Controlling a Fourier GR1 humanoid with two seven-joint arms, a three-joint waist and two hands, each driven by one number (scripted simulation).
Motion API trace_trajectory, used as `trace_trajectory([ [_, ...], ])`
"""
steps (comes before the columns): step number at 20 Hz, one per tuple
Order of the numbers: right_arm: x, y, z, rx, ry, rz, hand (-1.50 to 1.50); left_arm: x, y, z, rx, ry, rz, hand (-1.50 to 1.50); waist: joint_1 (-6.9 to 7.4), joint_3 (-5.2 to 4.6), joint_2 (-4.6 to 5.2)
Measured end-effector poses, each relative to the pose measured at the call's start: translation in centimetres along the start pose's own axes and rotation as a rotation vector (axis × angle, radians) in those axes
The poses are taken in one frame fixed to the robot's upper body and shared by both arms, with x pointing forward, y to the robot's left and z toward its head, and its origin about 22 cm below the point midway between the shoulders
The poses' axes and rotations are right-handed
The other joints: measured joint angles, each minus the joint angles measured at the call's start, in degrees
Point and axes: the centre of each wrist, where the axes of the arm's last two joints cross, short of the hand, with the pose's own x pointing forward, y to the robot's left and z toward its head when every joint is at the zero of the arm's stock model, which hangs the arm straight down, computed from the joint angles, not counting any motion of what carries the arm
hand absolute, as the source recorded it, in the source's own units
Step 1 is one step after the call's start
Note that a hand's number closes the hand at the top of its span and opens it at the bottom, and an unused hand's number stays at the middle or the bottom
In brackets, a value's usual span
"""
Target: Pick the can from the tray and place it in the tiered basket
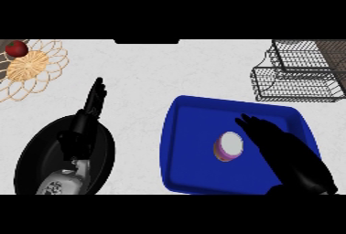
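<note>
On the pale counter (169, 68) lies a blue tray (196, 178), and the can (228, 146) stands inside it, a little left of the tray's middle, seen from above with its light round top and a purple side with an orange edge at the lower left. The right hand (280, 146) comes in from the lower right corner and lies over the right part of the tray. Its fingers (249, 122) are stretched out and point toward the upper left, and they are just beside the right side of the can. I cannot tell if they touch the can, but they are not curled around it, so the hand is spread and holds nothing. The left hand (91, 107) is at the left side of the view, above a black pan (34, 155). Its fingers are straight and close together, pointing up toward the far side of the counter, and it carries nothing. Its grey forearm (64, 180) crosses the pan near the bottom edge. The tiered basket (300, 71), made of dark wire, stands in the upper right corner, behind the tray and well apart from the can. In the upper left corner there is a woven mat (34, 68) with a red apple (16, 48) on it.
</note>
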Motion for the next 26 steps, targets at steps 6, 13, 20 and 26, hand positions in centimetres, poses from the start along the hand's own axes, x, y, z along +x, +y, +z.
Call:
trace_trajectory([
  [6, 0.1, 0.2, -1.7, 0.024, -0.007, -0.01, -1.5, -0.4, -0.7, -0.3, 0.009, -0.005, -0.004, 0.0, 0.0, -0.01, 0.02],
  [13, 0.4, 1.3, -3.8, 0.049, 0.013, -0.009, -1.5, -0.7, -1.0, -0.4, 0.008, -0.005, -0.001, 0.0, 0.0, -0.01, 0.03],
  [20, 0.7, 2.5, -4.4, 0.058, 0.021, -0.012, -1.5, -0.2, -0.3, -0.4, -0.001, -0.007, 0.003, 0.0, -0.02, -0.01, 0.01],
  [26, 0.7, 3.1, -5.1, 0.063, 0.021, -0.025, -1.5, -0.7, -0.7, -0.1, 0.002, -0.005, -0.001, 0.0, -0.02, 0.0, 0.02],
])
